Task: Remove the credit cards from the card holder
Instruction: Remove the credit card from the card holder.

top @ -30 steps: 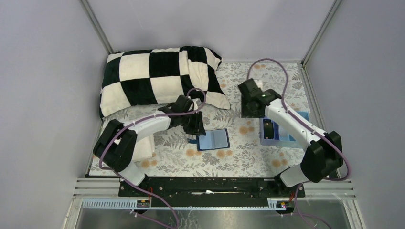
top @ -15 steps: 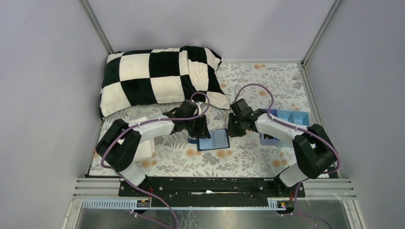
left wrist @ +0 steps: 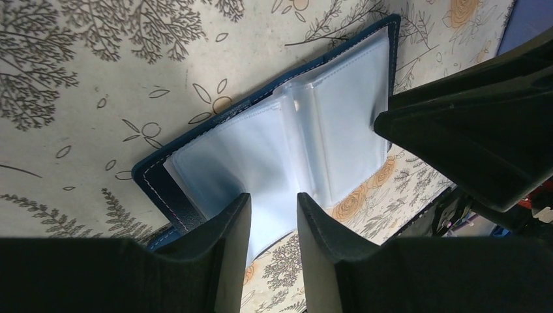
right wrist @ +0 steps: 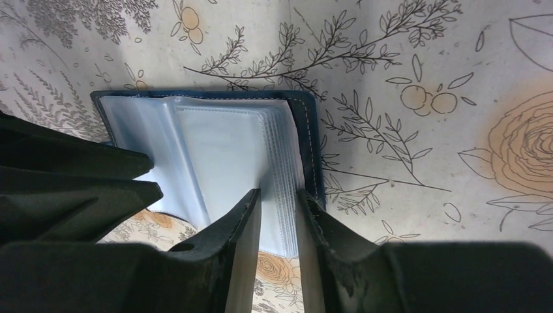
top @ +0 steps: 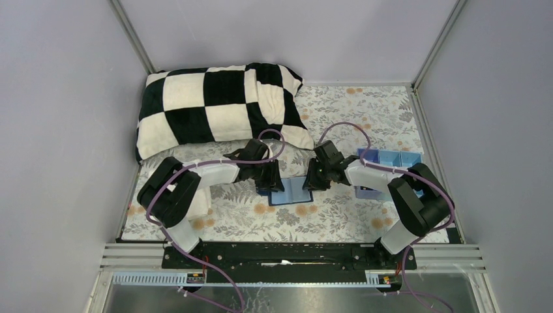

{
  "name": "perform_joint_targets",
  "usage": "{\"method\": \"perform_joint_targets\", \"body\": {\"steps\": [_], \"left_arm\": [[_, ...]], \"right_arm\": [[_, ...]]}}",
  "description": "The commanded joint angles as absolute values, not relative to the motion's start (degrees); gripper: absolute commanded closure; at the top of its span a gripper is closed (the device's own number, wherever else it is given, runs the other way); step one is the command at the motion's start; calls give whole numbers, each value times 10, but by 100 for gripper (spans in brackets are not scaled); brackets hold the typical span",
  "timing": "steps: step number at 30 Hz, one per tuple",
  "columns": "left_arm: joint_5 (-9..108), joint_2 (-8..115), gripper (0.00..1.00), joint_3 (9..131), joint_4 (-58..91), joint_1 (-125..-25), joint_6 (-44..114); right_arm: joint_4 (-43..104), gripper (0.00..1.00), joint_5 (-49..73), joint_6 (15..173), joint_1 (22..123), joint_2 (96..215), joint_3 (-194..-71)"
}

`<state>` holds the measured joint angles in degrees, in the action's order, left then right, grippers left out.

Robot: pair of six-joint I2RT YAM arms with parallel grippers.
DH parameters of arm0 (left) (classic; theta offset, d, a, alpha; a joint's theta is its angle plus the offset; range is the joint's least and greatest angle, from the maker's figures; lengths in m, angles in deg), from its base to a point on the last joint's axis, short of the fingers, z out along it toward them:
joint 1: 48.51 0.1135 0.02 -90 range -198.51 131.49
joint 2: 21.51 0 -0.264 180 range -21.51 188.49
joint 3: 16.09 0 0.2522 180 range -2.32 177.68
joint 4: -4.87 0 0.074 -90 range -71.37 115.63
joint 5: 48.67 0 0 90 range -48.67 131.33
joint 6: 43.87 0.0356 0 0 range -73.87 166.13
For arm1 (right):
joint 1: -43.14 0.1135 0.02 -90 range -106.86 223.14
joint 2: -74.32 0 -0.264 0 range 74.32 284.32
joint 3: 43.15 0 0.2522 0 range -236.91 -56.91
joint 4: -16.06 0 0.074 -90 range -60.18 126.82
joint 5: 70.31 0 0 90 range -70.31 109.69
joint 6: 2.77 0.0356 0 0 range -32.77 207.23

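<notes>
holder: card holder (top: 292,193) lies open, sleeves up, on floral cloth (top: 339,218), between the two claws
left claw: left gripper (left wrist: 274,199) over holder's left page, jaws a slim gap apart, nothing seen gripped
right claw: right gripper (right wrist: 279,192) over right page, slim gap lined up with stacked sleeve edges; can't tell if pinching
axis: long side runs claw to claw, spine crosswise
nearer arm: about equal
cards: none clearly visible in sleeves
</notes>
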<state>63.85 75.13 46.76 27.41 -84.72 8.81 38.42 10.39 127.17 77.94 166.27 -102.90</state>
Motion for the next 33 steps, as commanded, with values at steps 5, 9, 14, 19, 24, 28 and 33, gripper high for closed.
{"method": "perform_joint_targets", "body": {"steps": [5, 9, 14, 19, 24, 28, 33], "left_arm": [[609, 779, 62, 458, 293, -831, 139], [612, 788, 62, 459, 295, -831, 141], [612, 785, 62, 460, 294, -831, 141], [603, 788, 62, 460, 298, -831, 146], [606, 786, 62, 454, 291, -831, 144], [604, 784, 62, 457, 293, -831, 142], [601, 772, 62, 461, 296, -830, 146]], "right_arm": [[270, 71, 52, 1334, 780, 1642, -972], [246, 73, 48, 1362, 779, 1612, -956], [278, 68, 72, 1354, 779, 1595, -966], [295, 68, 112, 1353, 780, 1563, -967], [317, 67, 93, 1343, 779, 1580, -984], [306, 67, 75, 1342, 779, 1608, -984], [277, 66, 48, 1336, 780, 1639, -985]]}}
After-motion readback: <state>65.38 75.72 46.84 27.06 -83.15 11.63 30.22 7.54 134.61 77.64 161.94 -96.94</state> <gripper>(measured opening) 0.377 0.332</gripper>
